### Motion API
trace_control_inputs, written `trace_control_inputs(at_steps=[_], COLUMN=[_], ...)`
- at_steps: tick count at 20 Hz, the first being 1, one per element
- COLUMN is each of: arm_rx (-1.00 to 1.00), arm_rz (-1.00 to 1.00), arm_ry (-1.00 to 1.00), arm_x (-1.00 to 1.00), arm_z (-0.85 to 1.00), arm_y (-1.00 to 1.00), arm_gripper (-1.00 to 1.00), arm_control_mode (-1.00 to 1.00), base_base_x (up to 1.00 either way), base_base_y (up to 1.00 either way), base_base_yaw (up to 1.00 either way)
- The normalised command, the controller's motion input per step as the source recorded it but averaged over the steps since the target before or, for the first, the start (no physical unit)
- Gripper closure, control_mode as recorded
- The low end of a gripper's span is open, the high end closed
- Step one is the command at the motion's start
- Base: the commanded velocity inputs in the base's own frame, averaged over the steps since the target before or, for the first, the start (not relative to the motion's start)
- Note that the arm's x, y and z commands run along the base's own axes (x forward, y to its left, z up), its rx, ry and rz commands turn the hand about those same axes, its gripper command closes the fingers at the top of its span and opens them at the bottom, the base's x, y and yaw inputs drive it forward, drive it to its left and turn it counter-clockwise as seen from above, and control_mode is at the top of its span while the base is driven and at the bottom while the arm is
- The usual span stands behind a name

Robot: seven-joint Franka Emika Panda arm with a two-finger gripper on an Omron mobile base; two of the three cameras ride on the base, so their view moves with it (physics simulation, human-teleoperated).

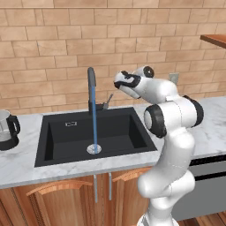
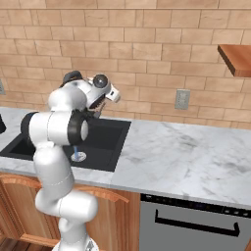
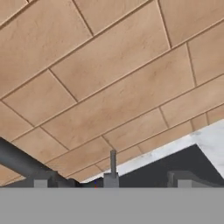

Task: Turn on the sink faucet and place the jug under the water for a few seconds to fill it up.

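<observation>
Blue water [image 1: 94, 128] runs from the sink faucet [image 1: 92, 90] into the sink [image 1: 132, 128]; the gripper [image 3: 109, 183], jaws apart, hovers seemingly just beside its lever, the jug [image 1: 8, 130] well apart at left.

No text, label, brand, number or sign can be read anywhere. The sink [image 1: 66, 132] carries a small pale rectangular mark on its back inner wall, but it is too small and blurred to make out any letters. The wall outlet [image 2: 182, 99] on the brick wall is a plain plate with no legible marking. The dishwasher front [image 2: 196, 225] under the table shows a dark strip along its top edge with faint specks that cannot be resolved into characters.
</observation>
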Motion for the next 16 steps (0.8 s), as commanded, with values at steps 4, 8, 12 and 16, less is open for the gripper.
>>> trace_control_inputs(at_steps=[4, 8, 12, 16], arm_rx=[-0.05, -0.1, -0.1, -0.11], arm_rz=[0.0, 0.02, 0.06, 0.1], arm_ry=[0.0, 0.01, 0.05, 0.09], arm_x=[-1.0, -1.0, -0.97, -0.88], arm_z=[0.48, 0.5, 0.61, 0.52], arm_y=[0.0, 0.02, 0.01, 0.0], arm_gripper=[-1.0, -1.0, -1.0, -1.0], arm_control_mode=[-1.0, -1.0, -1.0, -1.0], base_base_x=[0.0, 0.0, 0.0, 0.0], base_base_y=[0.0, 0.0, 0.0, 0.0], base_base_yaw=[0.0, 0.0, 0.0, 0.0])
